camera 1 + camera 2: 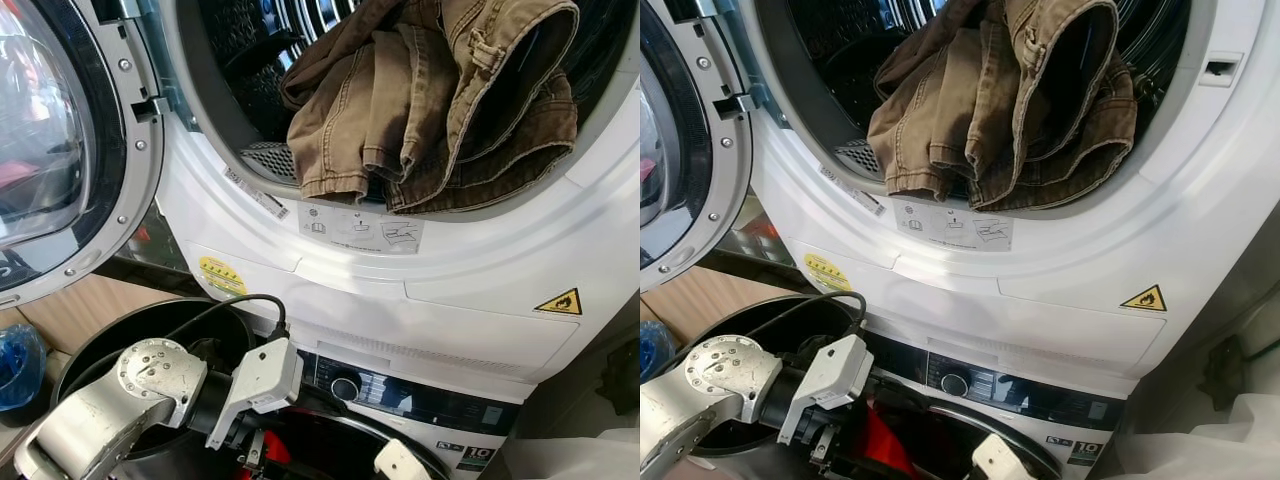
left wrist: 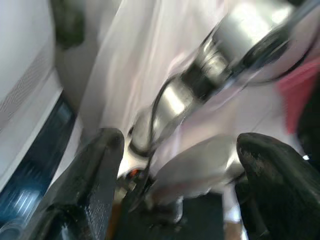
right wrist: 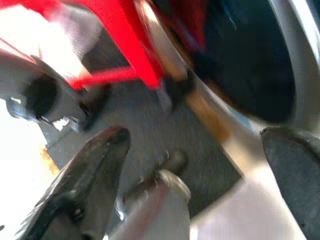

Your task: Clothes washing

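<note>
Silver left arm (image 1: 100, 405), nearest the lens, is reaching low across the front of the stacked machines, its white wrist housing (image 1: 262, 378) trailing a black cable (image 1: 215, 308).

Left gripper (image 2: 175, 170): fingers are standing wide apart with nothing between them; view blurred, showing the other silver arm beyond the fingertips.

Right gripper (image 3: 195, 175): fingers are likewise spread and empty; a blurred red frame (image 3: 125, 40) and a curved metal rim are lying ahead of them.

Brown trousers (image 1: 430, 100): khaki-brown cotton, heavily crumpled, pale stitched seams and a hem showing; they are lying well above both grippers, bunched in the mouth of the upper drum and draping over its grey door seal onto the lip.

Upper machine (image 1: 400, 260): white, round door (image 1: 50, 140) swinging open far above the left gripper; instruction label (image 1: 360, 230) just under the trousers; yellow flame warning sticker (image 1: 560, 302) on the front.

Lower machine: dark control panel with a dial (image 1: 345, 387) sitting just beyond the left wrist housing.

Black tub (image 1: 140, 325) is sitting behind the left arm.
</note>
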`<state>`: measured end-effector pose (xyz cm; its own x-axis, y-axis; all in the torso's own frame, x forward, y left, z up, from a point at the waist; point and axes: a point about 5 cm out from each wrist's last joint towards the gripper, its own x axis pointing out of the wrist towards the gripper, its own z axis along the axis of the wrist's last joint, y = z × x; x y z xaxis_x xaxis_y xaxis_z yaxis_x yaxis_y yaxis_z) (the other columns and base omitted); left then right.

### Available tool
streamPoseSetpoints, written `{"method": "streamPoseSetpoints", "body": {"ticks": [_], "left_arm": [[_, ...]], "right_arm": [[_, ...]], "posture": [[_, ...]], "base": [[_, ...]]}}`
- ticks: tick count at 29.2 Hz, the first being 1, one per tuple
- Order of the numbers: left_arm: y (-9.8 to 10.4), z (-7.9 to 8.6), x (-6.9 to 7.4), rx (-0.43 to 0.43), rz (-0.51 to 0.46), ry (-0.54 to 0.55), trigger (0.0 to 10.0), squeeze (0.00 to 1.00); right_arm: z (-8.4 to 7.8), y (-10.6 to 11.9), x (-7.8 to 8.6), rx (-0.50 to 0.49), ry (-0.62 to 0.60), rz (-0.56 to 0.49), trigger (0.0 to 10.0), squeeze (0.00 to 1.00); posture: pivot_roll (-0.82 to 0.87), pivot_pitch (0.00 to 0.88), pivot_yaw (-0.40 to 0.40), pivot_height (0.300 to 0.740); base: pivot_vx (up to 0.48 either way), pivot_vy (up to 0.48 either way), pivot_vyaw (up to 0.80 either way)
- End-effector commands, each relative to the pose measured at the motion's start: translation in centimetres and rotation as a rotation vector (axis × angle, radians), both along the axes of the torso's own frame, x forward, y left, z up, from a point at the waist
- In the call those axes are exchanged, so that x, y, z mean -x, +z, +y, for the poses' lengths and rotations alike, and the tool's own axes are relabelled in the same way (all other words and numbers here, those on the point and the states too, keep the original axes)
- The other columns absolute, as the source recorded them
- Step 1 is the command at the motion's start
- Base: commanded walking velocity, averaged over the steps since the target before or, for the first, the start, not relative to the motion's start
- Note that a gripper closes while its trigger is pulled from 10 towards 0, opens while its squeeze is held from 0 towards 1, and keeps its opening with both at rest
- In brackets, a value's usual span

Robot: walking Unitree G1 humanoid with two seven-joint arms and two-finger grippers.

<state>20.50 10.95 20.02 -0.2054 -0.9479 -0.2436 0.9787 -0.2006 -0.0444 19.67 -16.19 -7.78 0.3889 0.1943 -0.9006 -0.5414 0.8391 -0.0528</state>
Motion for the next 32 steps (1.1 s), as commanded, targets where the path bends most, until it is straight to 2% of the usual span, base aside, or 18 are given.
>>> {"method": "streamPoseSetpoints", "body": {"ticks": [1,3,6,10,12,13,15,16,17,18,20,21,23,24,28,32], "left_arm": [[1.9,0.4,0.3,0.042,-0.017,-0.044,10.0,0.0],[3.1,0.9,0.3,0.073,-0.009,-0.069,10.0,0.0],[5.1,1.0,-0.5,0.143,-0.08,-0.031,10.0,0.0],[5.8,0.5,-1.0,0.118,-0.182,-0.012,10.0,0.0],[6.3,-0.4,-1.4,0.087,-0.303,-0.004,10.0,0.0],[6.3,-0.4,-1.4,0.087,-0.303,-0.004,10.0,0.0],[6.5,-1.3,-2.1,0.063,-0.473,0.018,10.0,0.0],[6.5,-1.3,-2.1,0.063,-0.473,0.018,10.0,0.0],[6.4,-1.4,-2.8,0.032,-0.604,0.038,10.0,0.0],[6.6,-1.5,-3.4,0.044,-0.682,0.081,10.0,0.0],[6.9,-1.5,-3.7,0.062,-0.702,0.1,10.0,0.0],[7.6,-1.6,-4.6,0.119,-0.785,0.167,10.0,0.0],[7.8,-1.6,-4.7,0.137,-0.793,0.174,10.0,0.0],[8.1,-1.8,-5.1,0.178,-0.854,0.191,10.0,0.0],[8.3,-2.1,-5.3,0.245,-0.88,0.192,10.0,0.0],[9.0,-2.1,-6.9,0.311,-0.974,0.243,10.0,0.0]], "right_arm": [[-0.1,-0.8,1.4,0.029,-0.044,0.043,10.0,0.0],[-0.3,-1.5,2.7,0.088,-0.029,0.064,10.0,0.0],[-0.1,-2.2,4.3,0.075,-0.122,0.112,10.0,0.0],[0.2,-2.5,4.9,0.094,-0.14,0.115,10.0,0.0],[0.4,-2.6,5.2,0.113,-0.108,0.12,10.0,0.0],[0.4,-2.6,5.2,0.113,-0.108,0.12,10.0,0.0],[0.8,-2.7,5.5,0.122,-0.078,0.12,10.0,0.0],[0.8,-2.7,5.5,0.122,-0.078,0.12,10.0,0.0],[0.9,-2.7,5.5,0.126,-0.066,0.116,10.0,0.0],[1.1,-2.8,5.5,0.127,-0.057,0.115,10.0,0.0],[1.1,-2.8,5.6,0.127,-0.049,0.112,10.0,0.0],[1.1,-2.8,5.6,0.133,-0.049,0.109,10.0,0.0],[1.0,-2.8,5.7,0.135,-0.05,0.11,10.0,0.0],[0.9,-2.9,6.0,0.14,-0.045,0.118,10.0,0.0],[1.0,-3.0,6.3,0.145,-0.021,0.127,10.0,0.0],[1.1,-3.1,6.6,0.141,-0.013,0.131,10.0,0.0]], "posture": [[0.03,0.034,0.097,0.74],[0.03,0.036,0.102,0.74],[0.03,0.041,0.104,0.74],[0.04,0.04,0.105,0.74],[0.03,0.038,0.105,0.74],[0.03,0.038,0.105,0.74],[0.03,0.035,0.11,0.74],[0.03,0.035,0.11,0.74],[0.03,0.03,0.113,0.74],[0.02,0.028,0.115,0.74],[0.02,0.027,0.115,0.74],[0.02,0.021,0.114,0.74],[0.02,0.019,0.114,0.74],[0.02,0.014,0.111,0.74],[0.01,0.009,0.111,0.74],[0.0,0.014,0.113,0.74]], "base": [[0.0,0.0,0.0],[0.0,0.0,0.0],[0.0,0.0,0.0],[0.0,0.0,0.0],[0.0,0.0,0.0],[0.0,0.0,0.0],[0.0,0.0,0.0],[0.0,0.0,0.0],[0.0,0.0,0.0],[0.0,0.0,0.0],[0.0,0.0,0.0],[0.0,0.0,0.0],[0.0,0.0,0.0],[0.0,0.0,0.0],[0.0,0.0,0.0],[0.0,0.0,0.0]]}}
